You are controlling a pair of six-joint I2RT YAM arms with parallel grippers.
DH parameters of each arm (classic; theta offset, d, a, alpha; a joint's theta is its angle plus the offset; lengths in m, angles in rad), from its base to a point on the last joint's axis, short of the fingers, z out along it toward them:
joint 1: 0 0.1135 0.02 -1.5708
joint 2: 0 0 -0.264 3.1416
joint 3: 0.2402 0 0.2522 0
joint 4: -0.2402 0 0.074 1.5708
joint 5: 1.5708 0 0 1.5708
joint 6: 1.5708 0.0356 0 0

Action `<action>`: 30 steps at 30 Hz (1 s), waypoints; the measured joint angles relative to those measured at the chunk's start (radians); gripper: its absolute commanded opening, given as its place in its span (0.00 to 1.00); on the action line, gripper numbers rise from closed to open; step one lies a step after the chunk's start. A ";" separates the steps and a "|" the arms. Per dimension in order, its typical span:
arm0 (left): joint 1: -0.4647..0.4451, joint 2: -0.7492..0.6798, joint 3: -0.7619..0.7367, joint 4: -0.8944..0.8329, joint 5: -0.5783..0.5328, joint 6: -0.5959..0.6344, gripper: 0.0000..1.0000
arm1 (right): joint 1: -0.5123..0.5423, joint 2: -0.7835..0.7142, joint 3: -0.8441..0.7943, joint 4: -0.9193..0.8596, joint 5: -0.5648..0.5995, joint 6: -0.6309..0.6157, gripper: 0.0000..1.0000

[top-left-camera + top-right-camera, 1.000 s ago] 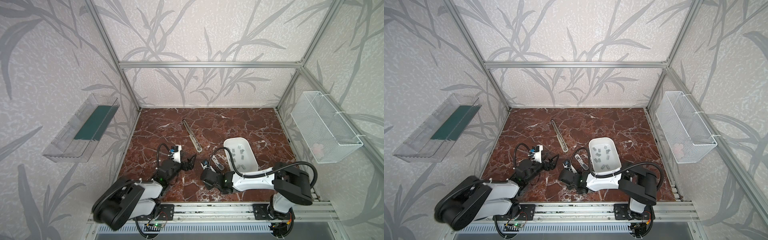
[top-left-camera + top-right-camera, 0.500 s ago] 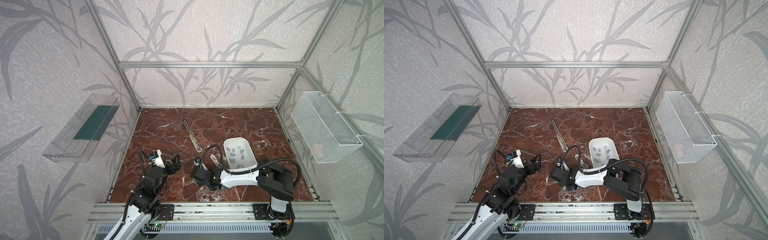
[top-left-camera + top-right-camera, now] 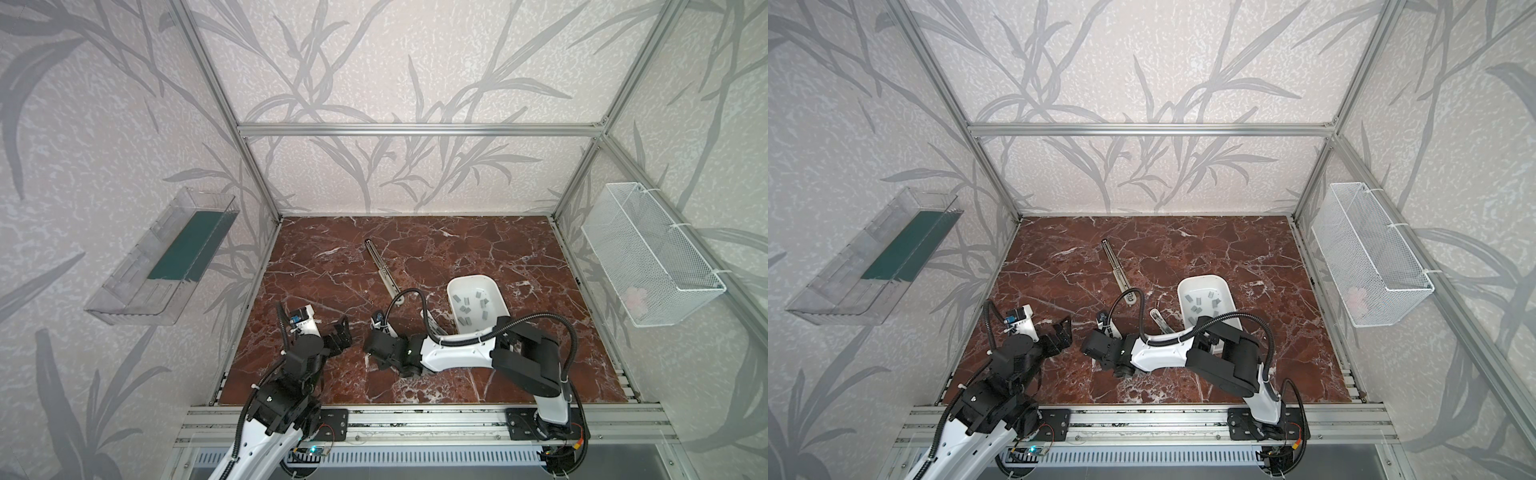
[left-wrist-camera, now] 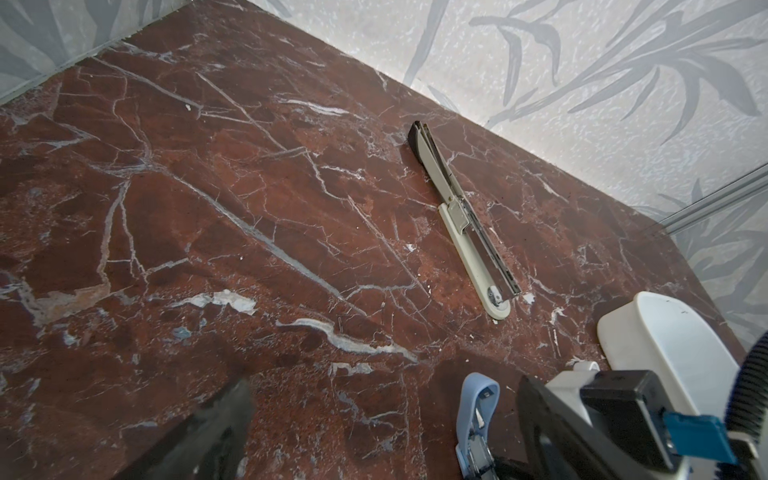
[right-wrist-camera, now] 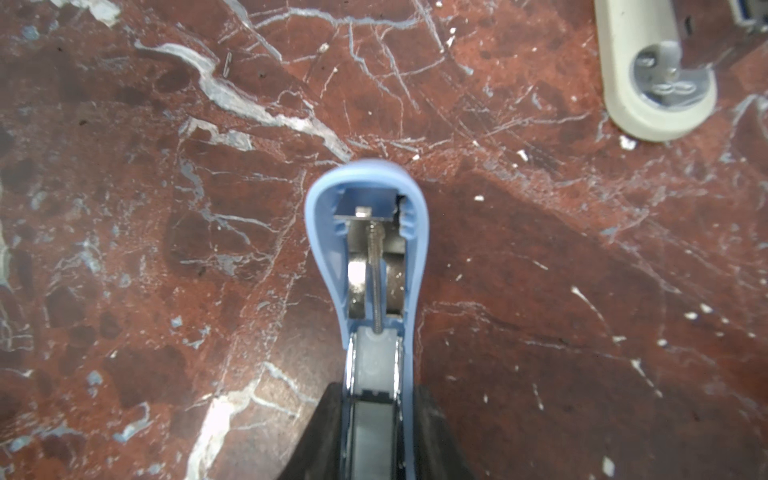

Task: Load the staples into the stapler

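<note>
**STEP IN HAND: STAPLER HELD, NO STRIP PICKED**

**Staples.** Roughly 10 small flat grey metal staples (image 3: 465, 309) lie loose in the white tray (image 3: 473, 278), an oval plastic dish standing right of centre on the red-brown marble-pattern worktop (image 3: 498, 257). Neither pincer holds a strip.

**Stapler.** The light-blue stapler (image 5: 374, 249), a plastic shell around bright metal parts, sits low at the front centre of the worktop, well apart from the tray. The right wrist view shows its inside: spring rod, white pusher block and chrome channel. Whether the channel already carries a strip cannot be told, nor whether the body rests on the worktop or hangs just above it.

**Pincers.** The right pincer (image 5: 374, 440) is clamped on the light-blue stapler, 1 black finger on each flank. The left pincer (image 3: 341, 336) stands spread wide with nothing in it, just beside the stapler's nose.

**Other items.** A long cream stapler (image 4: 461, 216) lies folded out flat further back, metal rail exposed, untouched.

**Judgement.** The stapler is being presented; loading proper has not begun.

**Next move calls for:**
1. A steady, level hold of the channel.
2. A reach by the free pincer across to the tray.
3. A fine pinch on 1 thin strip, lifted clear of its neighbours.
4. Alignment of the strip with the channel.
</note>
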 measured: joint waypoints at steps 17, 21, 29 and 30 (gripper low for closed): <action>0.001 0.139 0.000 0.037 0.046 0.023 0.99 | -0.061 -0.704 -0.221 -0.158 0.169 -0.093 0.57; 0.001 0.128 0.000 0.055 0.060 0.035 0.98 | -0.229 -0.844 -0.306 -0.211 0.190 -0.087 0.55; 0.001 0.127 0.000 0.073 0.068 0.045 0.98 | -0.572 -0.823 -0.353 -0.280 0.094 -0.096 0.49; 0.001 0.129 0.000 0.076 0.072 0.047 0.98 | -0.597 -0.801 -0.352 -0.277 0.076 -0.101 0.47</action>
